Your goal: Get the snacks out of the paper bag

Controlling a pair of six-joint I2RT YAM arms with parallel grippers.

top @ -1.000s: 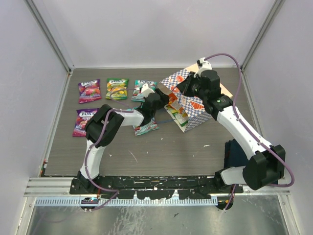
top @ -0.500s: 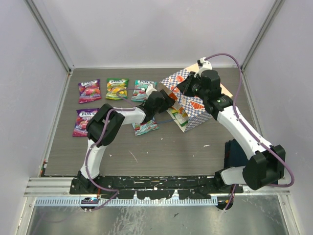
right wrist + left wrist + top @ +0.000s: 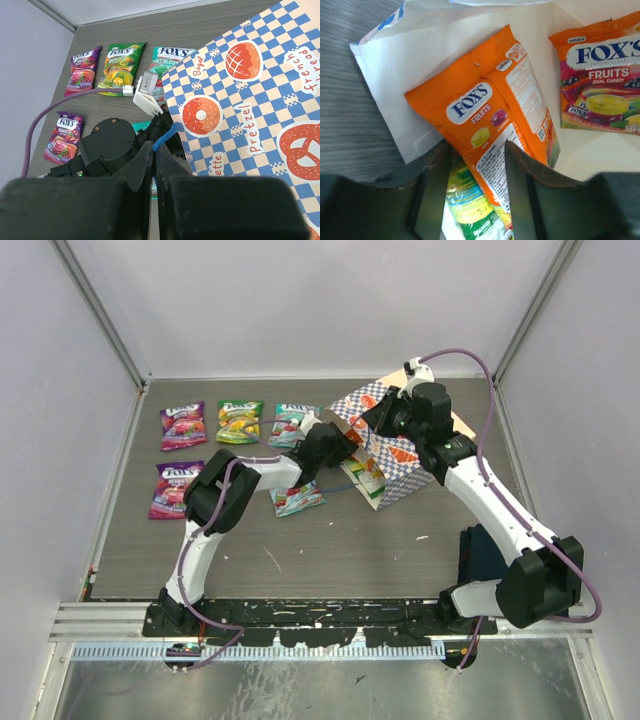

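Your left gripper (image 3: 476,160) has edged further into the paper bag (image 3: 400,462), fingers spread over an orange snack (image 3: 490,110). Your right gripper (image 3: 156,150) pinches the blue handle (image 3: 165,136) above the grey woodgrain table (image 3: 330,540).

Worktop (image 3: 330,540): matt grey wood-grain laminate. Snack packets (image 3: 495,125): glossy plastic film, crimped edges. Paper bag (image 3: 260,100): matt printed paper outside, plain white inside; its cord handle (image 3: 165,136) is thin blue woven string. Beside the bag, arm (image 3: 490,495) shells are smooth white and black plastic. Front rails (image 3: 110,615): bare ribbed metal.
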